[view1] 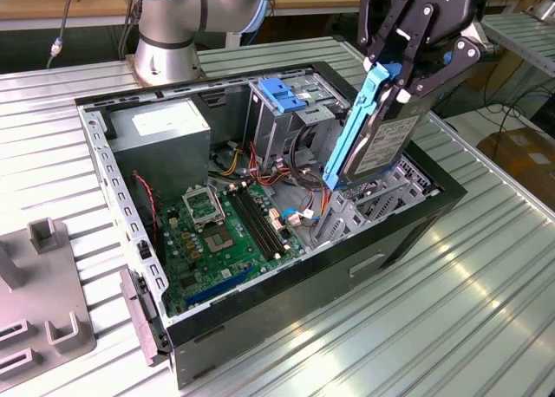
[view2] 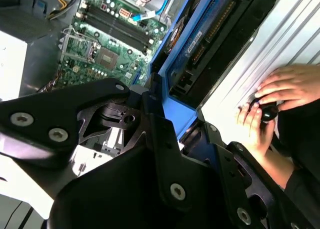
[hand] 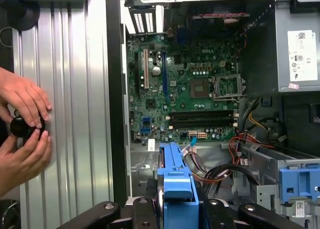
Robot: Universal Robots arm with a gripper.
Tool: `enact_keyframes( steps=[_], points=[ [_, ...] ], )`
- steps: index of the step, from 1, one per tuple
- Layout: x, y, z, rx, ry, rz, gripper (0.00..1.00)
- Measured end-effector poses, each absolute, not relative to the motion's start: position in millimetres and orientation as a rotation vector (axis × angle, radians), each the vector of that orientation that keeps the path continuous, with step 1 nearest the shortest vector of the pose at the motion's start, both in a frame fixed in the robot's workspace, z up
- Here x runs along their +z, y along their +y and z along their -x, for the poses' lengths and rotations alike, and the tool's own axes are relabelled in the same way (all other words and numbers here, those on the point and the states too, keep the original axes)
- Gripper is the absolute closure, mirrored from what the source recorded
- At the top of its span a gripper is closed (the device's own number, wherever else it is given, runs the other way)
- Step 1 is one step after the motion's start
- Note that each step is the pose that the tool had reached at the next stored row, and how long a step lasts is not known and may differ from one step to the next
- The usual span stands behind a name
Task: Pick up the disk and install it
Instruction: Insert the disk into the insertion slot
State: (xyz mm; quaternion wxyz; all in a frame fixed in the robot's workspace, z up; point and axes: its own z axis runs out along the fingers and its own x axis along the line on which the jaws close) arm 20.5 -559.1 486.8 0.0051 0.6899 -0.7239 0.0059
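Clamping the disk (view1: 381, 141) by its top edge, the gripper (view1: 401, 68) holds it nearly upright above the open computer case (view1: 286, 295) at the exterior view's right, beside the drive cage (view1: 279, 111).

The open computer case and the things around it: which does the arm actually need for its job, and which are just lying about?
In the job:
- the disk, clamped in the gripper
- the open computer case, right below the disk

Just lying about:
- the grey box
- the blue clip
- the motherboard
- the grey fixture
- a person's hands
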Motion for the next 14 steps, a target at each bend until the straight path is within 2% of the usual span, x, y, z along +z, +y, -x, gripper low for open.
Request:
enact_keyframes(
  steps=[14],
  points=[
    [482.2,-559.8,-47.1,0.018,-2.266,-2.16,0.63]
  ],
)
